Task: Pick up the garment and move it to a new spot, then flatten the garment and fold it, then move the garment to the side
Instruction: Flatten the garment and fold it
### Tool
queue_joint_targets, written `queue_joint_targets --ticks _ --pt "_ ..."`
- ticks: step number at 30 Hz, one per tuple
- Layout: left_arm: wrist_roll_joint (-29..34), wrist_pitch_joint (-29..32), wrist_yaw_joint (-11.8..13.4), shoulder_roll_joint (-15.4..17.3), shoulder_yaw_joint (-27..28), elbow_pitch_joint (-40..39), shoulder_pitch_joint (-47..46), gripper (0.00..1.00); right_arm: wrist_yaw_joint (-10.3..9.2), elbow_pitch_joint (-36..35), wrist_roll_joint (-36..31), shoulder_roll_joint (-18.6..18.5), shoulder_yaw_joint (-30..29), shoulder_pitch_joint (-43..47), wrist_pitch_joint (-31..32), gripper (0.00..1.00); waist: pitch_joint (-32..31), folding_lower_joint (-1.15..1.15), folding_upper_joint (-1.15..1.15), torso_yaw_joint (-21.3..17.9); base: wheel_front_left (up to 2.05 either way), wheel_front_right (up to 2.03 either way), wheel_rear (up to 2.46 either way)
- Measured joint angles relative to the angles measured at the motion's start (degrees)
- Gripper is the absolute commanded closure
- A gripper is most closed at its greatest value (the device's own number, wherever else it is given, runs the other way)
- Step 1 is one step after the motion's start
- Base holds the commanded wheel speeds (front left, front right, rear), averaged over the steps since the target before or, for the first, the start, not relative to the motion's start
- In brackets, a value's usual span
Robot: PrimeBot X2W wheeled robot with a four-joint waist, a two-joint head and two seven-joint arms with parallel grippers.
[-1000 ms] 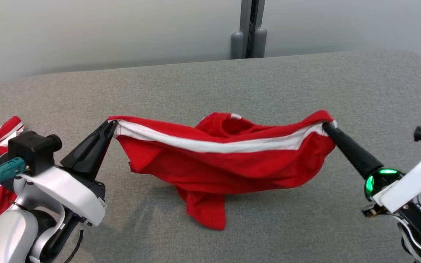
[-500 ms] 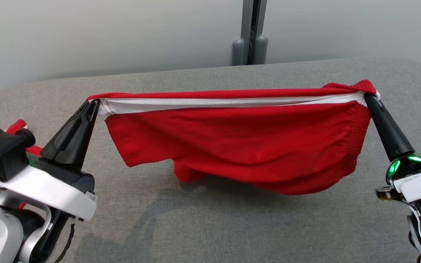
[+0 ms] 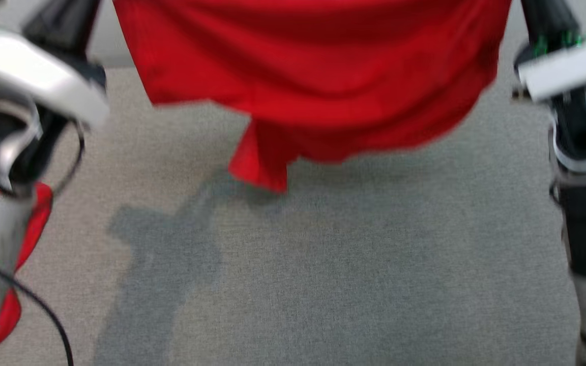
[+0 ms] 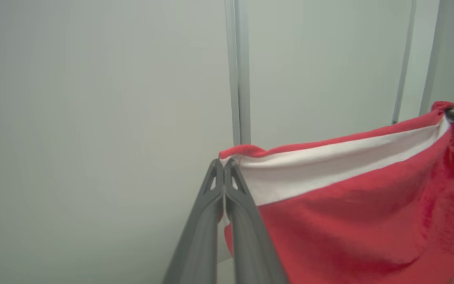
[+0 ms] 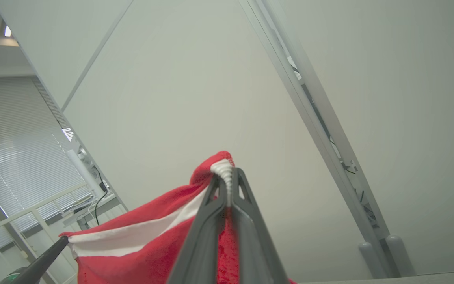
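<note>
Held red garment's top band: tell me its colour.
White band on the red cloth garment; left wrist view shows it best.

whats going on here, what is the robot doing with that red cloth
The robot holds a red garment stretched between its two arms: the left gripper is shut on one end of its white-banded edge, the right gripper on the other. It hangs spread above the grey table, not yet laid flat. Another red cloth lies at the left.

Red fabric garment (image 3: pixel 313 76), white-banded top edge — hung in air, stretched wide by both upper corners, body sagging — one lower flap dangling lowest.
</note>
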Motion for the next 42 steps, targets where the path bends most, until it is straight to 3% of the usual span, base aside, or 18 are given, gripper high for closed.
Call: queue_joint_targets --ticks 5,12,17,21,27,33,38,42 --pt "0.75 -4.97 -2.57 -3.66 -0.15 17.41 -15.55 1.0 0.0 15.86 -6.22 2.56 1.18 -17.34 -5.52 1.0 3.27 0.0 0.0 -0.09 0.0 0.0 0.0" --pt "3.05 -14.18 -4.24 -6.13 -2.93 34.86 -26.49 1.0 0.01 35.9 -9.72 4.66 5.35 -30.58 -12.98 1.0 5.7 0.0 0.0 -1.14 0.0 0.0 0.0" --pt "1.11 -18.52 -4.52 -8.46 -7.11 42.12 -24.57 1.0 0.0 44.13 -9.56 5.12 10.5 -30.71 -13.88 1.0 7.9 0.0 0.0 -0.89 0.0 0.0 0.0" --pt "-4.11 -20.59 -4.6 -11.22 -10.72 45.11 -16.85 1.0 0.0 47.86 -7.64 5.11 14.26 -24.32 -12.73 1.0 9.2 0.0 0.0 -0.11 0.0 0.0 0.0" --pt "-10.82 -22.27 -4.6 -12.79 -14.37 45.46 -4.53 1.0 0.0 47.77 -1.87 4.33 17.93 -10.73 -10.02 1.0 9.53 0.0 0.0 0.68 0.0 0.0 0.0" --pt "-11.99 -22.85 -4.6 -12.14 -16.83 42.19 5.48 1.0 0.01 40.53 6.28 0.93 18.08 2.18 -9.33 1.0 7.9 0.0 0.0 1.22 0.0 0.0 0.0" --pt "-7.76 -22.92 -4.54 -9.11 -11.99 33.72 14.45 1.0 0.05 30.59 12.56 -1.59 18.07 12.62 -9.16 1.0 5.77 0.0 0.0 0.77 0.0 0.0 0.0" --pt "-4.5 -22.92 -2.99 -7.75 -9.61 26.18 21.79 1.0 0.1 24.6 15.47 -3.12 17.63 19.31 -9.59 1.0 4.26 0.0 0.0 0.47 0.0 0.0 0.0"
